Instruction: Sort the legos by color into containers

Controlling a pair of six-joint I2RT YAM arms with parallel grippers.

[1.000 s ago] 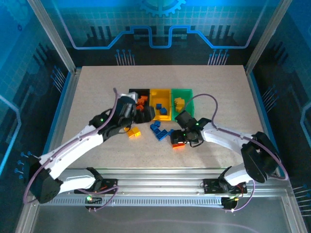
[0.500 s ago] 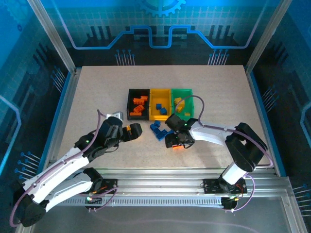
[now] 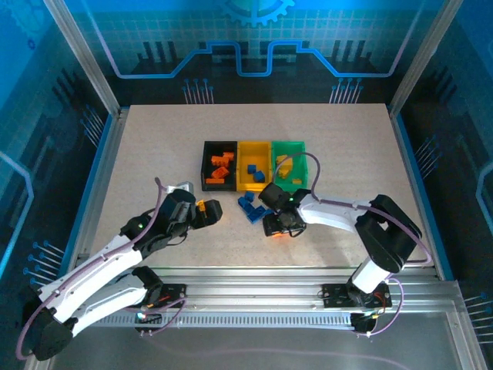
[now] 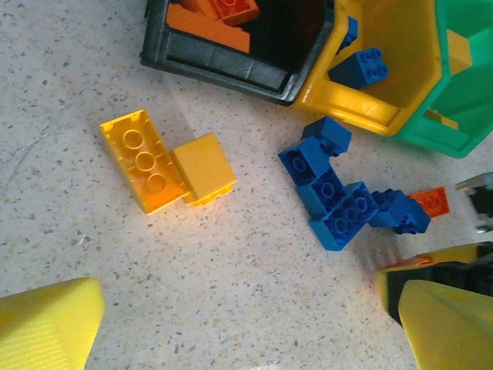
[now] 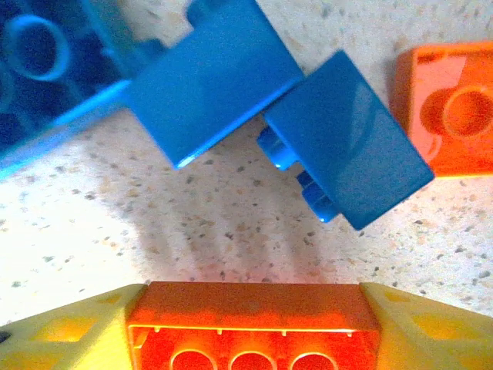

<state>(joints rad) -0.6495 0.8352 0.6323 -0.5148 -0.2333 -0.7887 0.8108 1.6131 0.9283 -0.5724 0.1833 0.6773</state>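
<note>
My right claw [image 5: 253, 339] is clamped on an orange brick [image 5: 254, 312]; my left claw [image 4: 246, 327] hangs spread apart above two yellow bricks [image 4: 142, 160] on the bench [image 4: 231, 270].

A pale beige speckled tabletop [image 3: 347, 146] lies flat inside a cell of slanted silver aluminium frame posts [image 3: 81, 58]. Behind it, translucent wall panels [image 3: 154, 38] glow blue, printed with a fine grid, bright circuit-like lines and a gear emblem [image 3: 258, 8]. A grooved silver metal rail [image 3: 254, 281] runs along the near edge
</note>
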